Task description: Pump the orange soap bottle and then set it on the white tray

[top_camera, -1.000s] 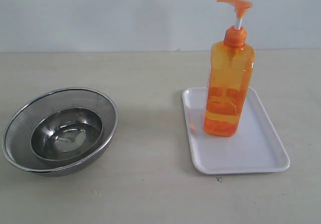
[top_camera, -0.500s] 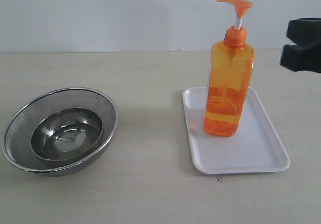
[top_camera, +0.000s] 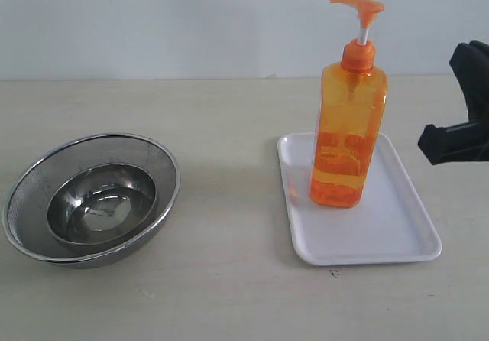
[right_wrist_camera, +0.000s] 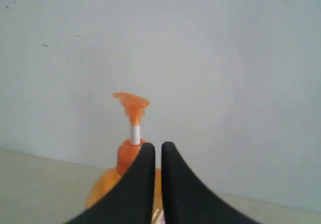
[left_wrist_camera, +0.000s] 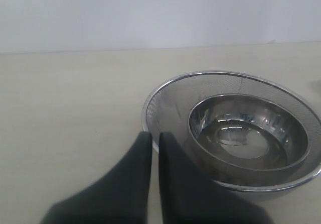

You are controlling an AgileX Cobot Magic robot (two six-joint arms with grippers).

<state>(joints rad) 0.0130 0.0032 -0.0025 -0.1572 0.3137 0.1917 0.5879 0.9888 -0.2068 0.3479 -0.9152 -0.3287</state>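
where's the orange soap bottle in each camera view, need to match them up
Exterior view: the orange soap bottle stands upright on the white tray, right of centre.
Left wrist view: not in it; only the nested steel bowls show.
Right wrist view: straight ahead, partly hidden behind the shut right hand.
Shared landmark: its orange pump head, in the exterior and right wrist views.

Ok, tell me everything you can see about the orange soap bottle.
The orange soap bottle is tall, translucent orange plastic with a rectangular body. Its orange pump head sits raised on a white stem above an orange collar, spout pointing left in the exterior view. It stands upright on the far part of the white tray, touching only the tray.
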